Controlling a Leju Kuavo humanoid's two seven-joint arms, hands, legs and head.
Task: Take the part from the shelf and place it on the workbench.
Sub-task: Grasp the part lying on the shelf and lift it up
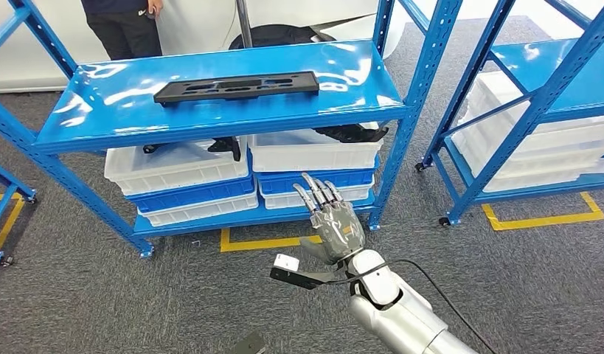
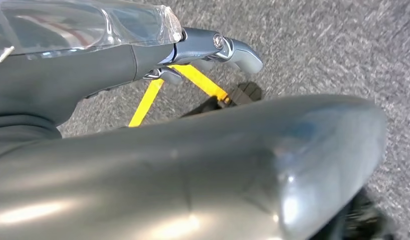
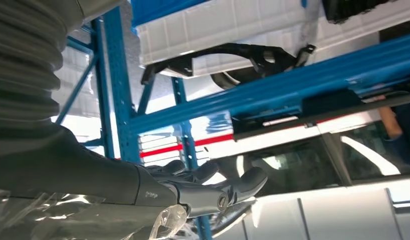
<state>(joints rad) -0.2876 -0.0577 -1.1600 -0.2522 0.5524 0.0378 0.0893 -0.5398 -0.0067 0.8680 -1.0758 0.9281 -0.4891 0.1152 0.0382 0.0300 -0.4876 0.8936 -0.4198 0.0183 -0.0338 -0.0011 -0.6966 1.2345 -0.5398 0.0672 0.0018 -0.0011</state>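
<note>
- White bins (image 1: 177, 166) sit stacked with blue ones on the lower level of the blue shelf (image 1: 77, 122); dark parts (image 1: 352, 133) poke out of the top bins.
- The part (image 1: 237, 86), a long black tray-like piece, lies flat on the top shelf.
- Right hand (image 1: 333, 221) is raised toward the shelf, fingers straight and spread, holding nothing.
- Left hand (image 2: 213, 47) points down over grey carpet; nothing in its fingers.
- A person (image 1: 125, 26) stands behind the shelf.

Grey carpeted floor (image 1: 99, 295) marked with yellow tape lines (image 1: 262, 242); glossy blue metal shelving racks (image 1: 424, 81) at twelve and two o'clock; white wall (image 1: 40, 44) behind.
</note>
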